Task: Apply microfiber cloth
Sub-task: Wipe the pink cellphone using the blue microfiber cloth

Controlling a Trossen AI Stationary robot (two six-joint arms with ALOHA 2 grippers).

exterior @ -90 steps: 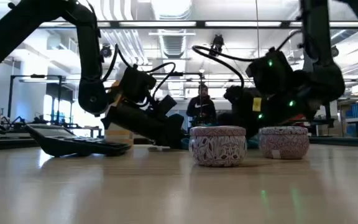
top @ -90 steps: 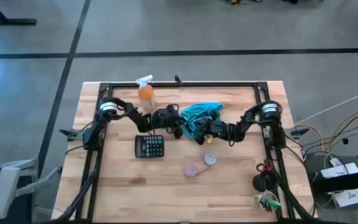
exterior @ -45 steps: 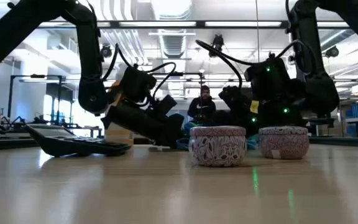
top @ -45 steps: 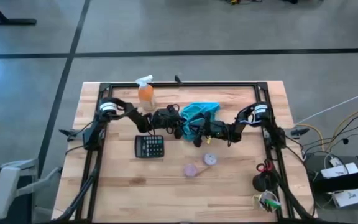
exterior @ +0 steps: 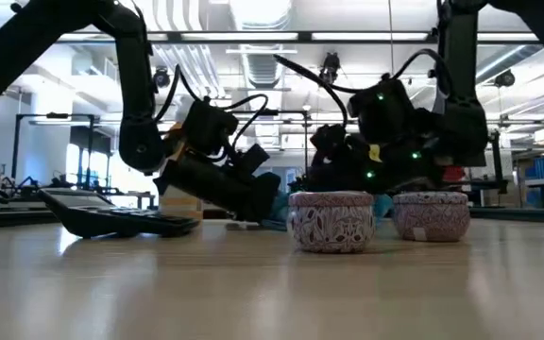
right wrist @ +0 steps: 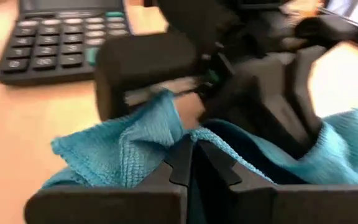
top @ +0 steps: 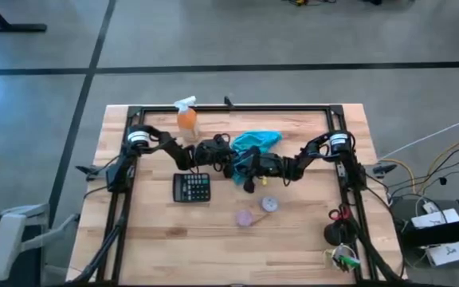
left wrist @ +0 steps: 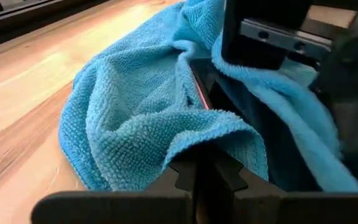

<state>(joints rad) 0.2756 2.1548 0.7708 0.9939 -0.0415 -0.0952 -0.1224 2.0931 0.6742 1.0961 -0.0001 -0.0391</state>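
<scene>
Both arms are meeting near the middle of the surface, a little toward its far edge, where the microfiber cloth (top: 255, 143) is lying bunched up between them. The left gripper (top: 231, 162) is holding a dark, flat object, its fingers (left wrist: 205, 177) drawn narrow with teal fabric draped over their tips. The right gripper (top: 251, 169) is pinching the cloth from the opposite side, its fingers (right wrist: 188, 163) drawn together on a fold, and the two grippers are sitting very close, almost nose to nose. The calculator (top: 191, 187) is lying just beside them toward the left edge, the orange spray bottle (top: 186, 118) is standing near the far edge, and two small tins (exterior: 331, 220) are sitting nearer the front. The step in hand looks like wiping the dark object in the left gripper with the cloth in the right. The next move probably calls for keeping both grips firm while the right gripper works the cloth over the object, so that the fabric is not slipping free or dragging against the tins or the calculator.
</scene>
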